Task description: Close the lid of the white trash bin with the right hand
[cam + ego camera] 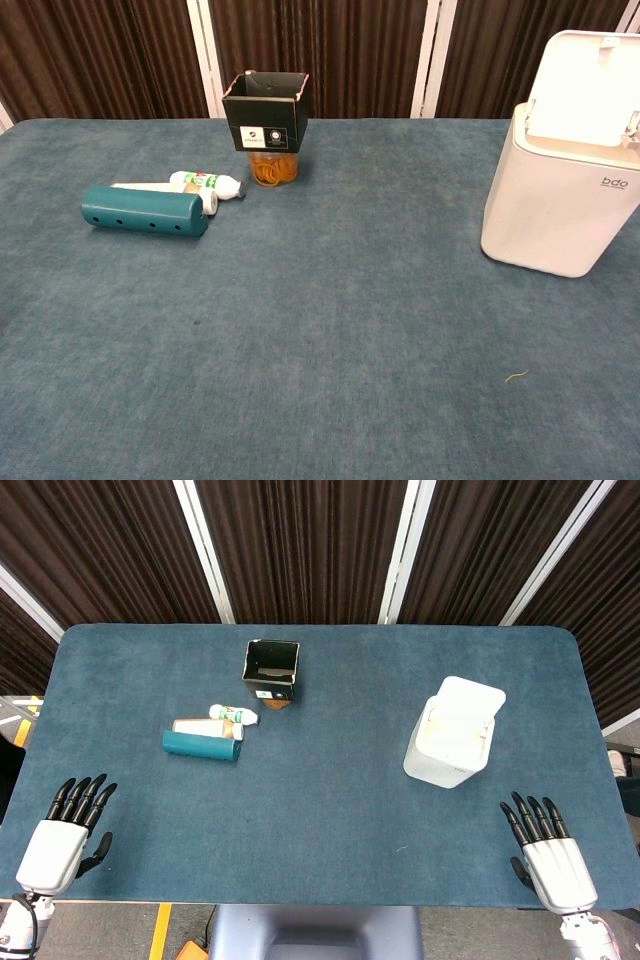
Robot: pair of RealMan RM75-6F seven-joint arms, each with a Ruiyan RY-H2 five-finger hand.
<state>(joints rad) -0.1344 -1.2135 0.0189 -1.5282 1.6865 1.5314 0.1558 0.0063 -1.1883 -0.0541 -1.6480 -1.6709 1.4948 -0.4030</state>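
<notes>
The white trash bin [448, 748] stands on the right part of the table, and its lid [470, 699] is raised at the far side. In the chest view the bin [558, 205] fills the right edge with its lid [590, 90] standing up behind the opening. My right hand [548, 852] lies flat at the front right edge, fingers spread, holding nothing, well in front of the bin. My left hand [68, 829] rests at the front left edge, also empty with fingers apart. Neither hand shows in the chest view.
A black open box [271, 670] sits on a small orange jar at mid-back. Left of it lie a teal cylinder [202, 745] and two small tubes [232, 716]. The blue table cloth [320, 810] covers the whole top.
</notes>
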